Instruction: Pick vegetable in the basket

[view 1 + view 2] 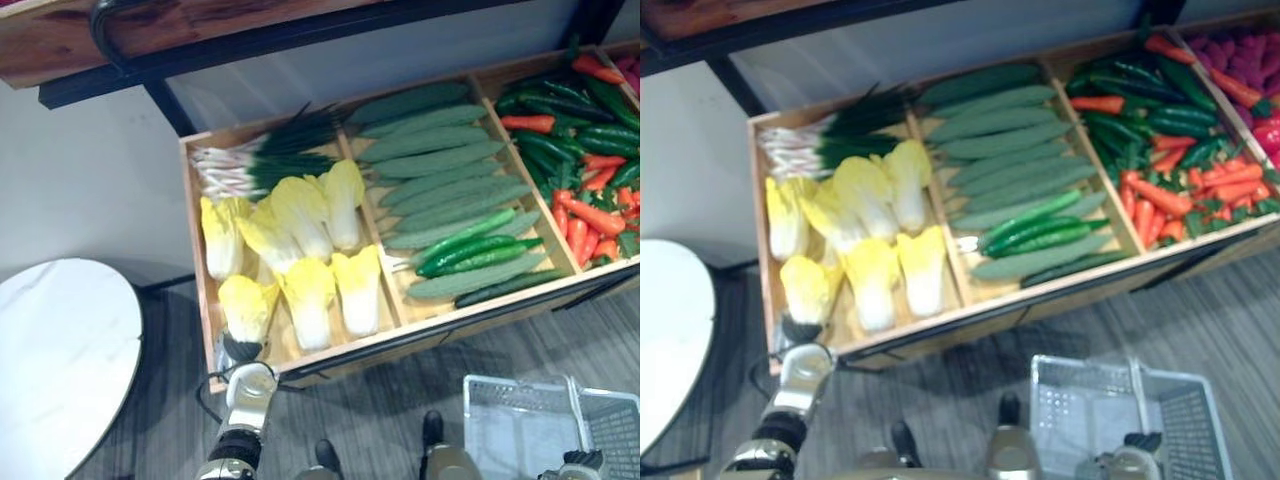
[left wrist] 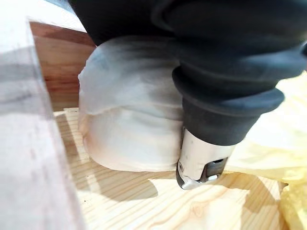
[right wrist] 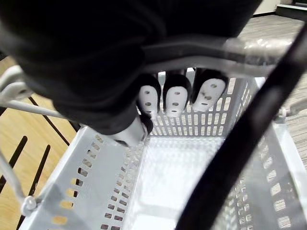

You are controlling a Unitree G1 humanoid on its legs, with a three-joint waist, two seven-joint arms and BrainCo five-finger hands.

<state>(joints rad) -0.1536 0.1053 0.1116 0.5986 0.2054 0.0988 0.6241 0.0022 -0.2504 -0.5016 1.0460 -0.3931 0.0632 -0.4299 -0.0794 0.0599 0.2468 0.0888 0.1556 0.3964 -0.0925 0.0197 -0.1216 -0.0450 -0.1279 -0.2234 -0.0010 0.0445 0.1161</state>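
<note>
The vegetable in play is a pale yellow cabbage [image 1: 247, 305] and it is lying at the front left corner of the wooden crate [image 1: 300, 365], white base pointing at the crate's front wall, leafy end touching the other cabbages [image 1: 300, 240] packed into that same compartment. The left robot hand [image 1: 238, 352] is reaching in over the front wall and sitting right against that white base [image 2: 129, 120]; its thumb [image 2: 201, 160] is resting just beside the stalk on the wooden floor of the compartment, but the fingers are hiding past the dark cover, so I cannot tell whether it is gripping. Spring onions [image 1: 250, 160] are lying across the back of that compartment. One compartment over to the right, long green cucumbers [image 1: 440, 170] are stacking up, and beyond them orange-red carrots and green peppers [image 1: 580, 150] are piling in a jumble. Down on the right, the right robot hand [image 3: 175, 98] is curling its fingers round the handle [image 3: 268, 45] of the grey perforated basket [image 1: 520, 420], which is hanging in front of the crate above the striped grey floor [image 1: 400, 400], with nothing inside it.
</note>
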